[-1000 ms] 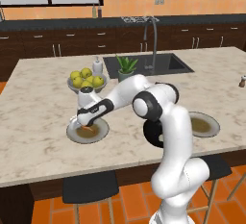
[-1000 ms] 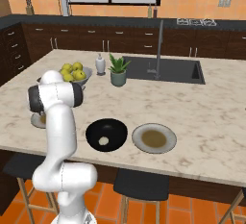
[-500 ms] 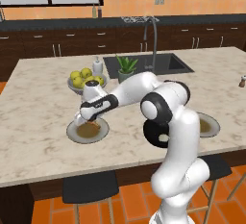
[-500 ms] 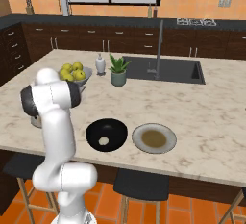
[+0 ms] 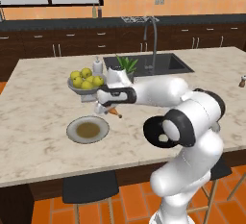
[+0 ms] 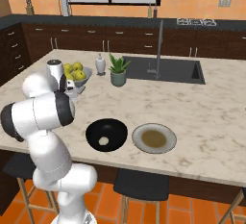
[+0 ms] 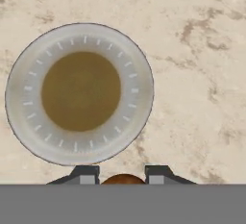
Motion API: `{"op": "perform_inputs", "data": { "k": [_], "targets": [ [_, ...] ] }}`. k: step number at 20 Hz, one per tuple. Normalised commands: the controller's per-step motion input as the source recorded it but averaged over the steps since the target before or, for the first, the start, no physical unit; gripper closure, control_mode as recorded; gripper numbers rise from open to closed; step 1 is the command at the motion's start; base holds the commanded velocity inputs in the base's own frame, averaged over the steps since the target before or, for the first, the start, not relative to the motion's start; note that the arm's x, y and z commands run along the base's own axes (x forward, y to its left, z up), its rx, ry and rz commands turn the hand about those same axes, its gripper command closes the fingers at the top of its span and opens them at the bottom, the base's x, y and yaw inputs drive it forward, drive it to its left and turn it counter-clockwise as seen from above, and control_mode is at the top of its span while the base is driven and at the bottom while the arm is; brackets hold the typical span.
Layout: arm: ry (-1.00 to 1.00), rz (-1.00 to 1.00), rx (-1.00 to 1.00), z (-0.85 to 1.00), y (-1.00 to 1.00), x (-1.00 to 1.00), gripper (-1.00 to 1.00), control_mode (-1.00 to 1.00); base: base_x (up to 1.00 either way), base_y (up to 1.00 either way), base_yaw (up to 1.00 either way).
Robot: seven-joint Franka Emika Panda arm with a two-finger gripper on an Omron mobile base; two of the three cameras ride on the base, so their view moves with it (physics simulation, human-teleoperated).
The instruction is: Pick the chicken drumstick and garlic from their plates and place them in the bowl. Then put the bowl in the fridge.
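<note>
Hanging clamped between the gripper's (image 5: 109, 108) closed fingers, the chicken drumstick (image 5: 114, 112) rides clear above the counter, its taper pointing down and away from the near plate (image 5: 88, 130), which lies bare just below. From that plate, the black bowl (image 6: 106, 134) sits well off along the counter, holding the garlic (image 6: 103, 141), so the carry probably runs that way

Home kitchen, marble island counter (image 5: 43, 107), sink (image 6: 166, 69) with faucet (image 6: 159, 45), dark wooden cabinets (image 5: 72, 45), stools (image 6: 139, 185)

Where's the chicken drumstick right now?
The chicken drumstick hangs in the gripper above the counter, just past its plate, in the left base view.
</note>
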Motion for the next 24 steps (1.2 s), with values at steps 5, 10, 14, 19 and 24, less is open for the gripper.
{"op": "perform_inputs", "data": {
  "k": [5, 10, 14, 19, 24],
  "targets": [
    [0.0, 0.0, 0.05, 0.71, -1.0, -0.64, 1.0, -1.0, 0.0, 0.0, 0.0],
    [0.0, 0.0, 0.05, 0.46, -1.0, -0.54, 1.0, -1.0, 0.0, 0.0, 0.0],
    [0.0, 0.0, 0.0, 0.04, -1.0, -0.5, 1.0, -1.0, 0.0, 0.0, 0.0],
    [0.02, -0.01, 0.0, -0.19, -0.93, -0.04, 1.0, -1.0, 0.0, 0.0, 0.0],
    [0.11, 0.0, 0.0, -0.42, -0.63, 0.02, 1.0, -1.0, 0.0, 0.0, 0.0]
  ]
}}
